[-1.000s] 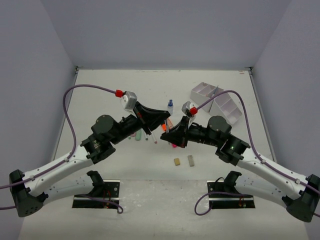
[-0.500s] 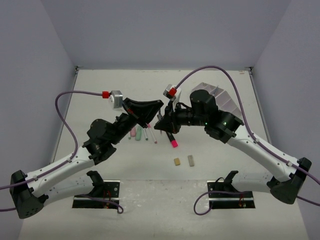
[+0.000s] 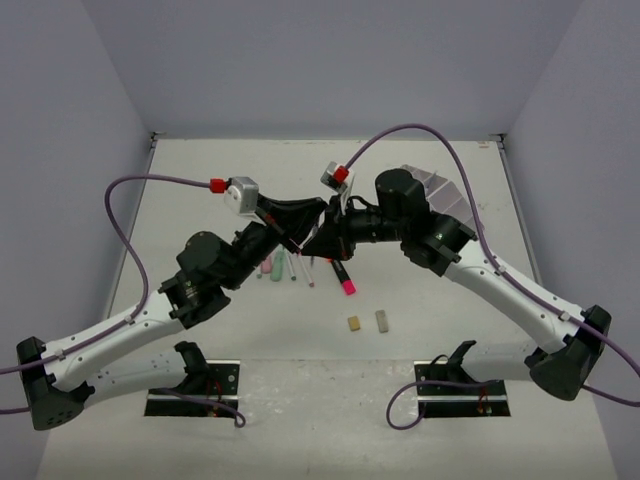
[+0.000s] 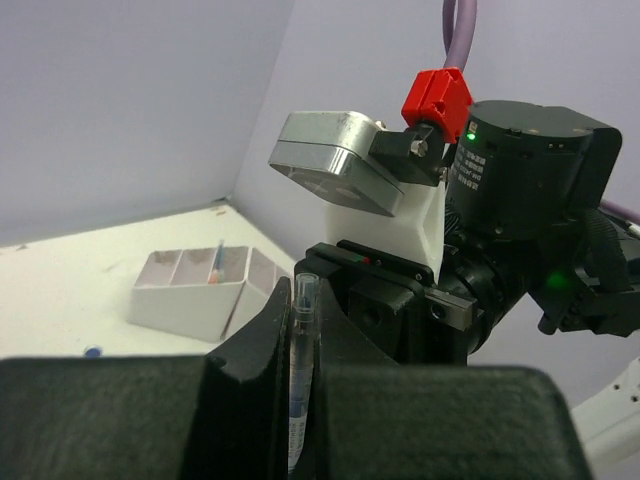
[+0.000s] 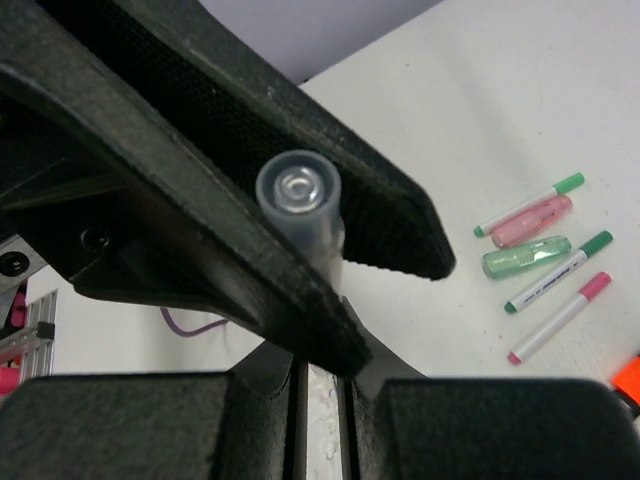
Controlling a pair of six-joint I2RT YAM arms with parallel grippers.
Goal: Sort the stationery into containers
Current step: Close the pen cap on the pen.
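My left gripper (image 4: 303,292) clamps a clear pen (image 4: 298,372) above the desk (image 3: 200,180); my right gripper (image 5: 318,400), closed on it too, has just moved up with it, a likely handover toward the organizer (image 4: 190,298)

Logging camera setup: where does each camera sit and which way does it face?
Top external: above and behind, looking down at the table; left arm and right arm show.
Left wrist: looks past its fingers, clamping a clear pen, at the right arm's wrist and the organizer.
Right wrist: looks over its fingers at the pen's end.
Both wrist views share the pen.
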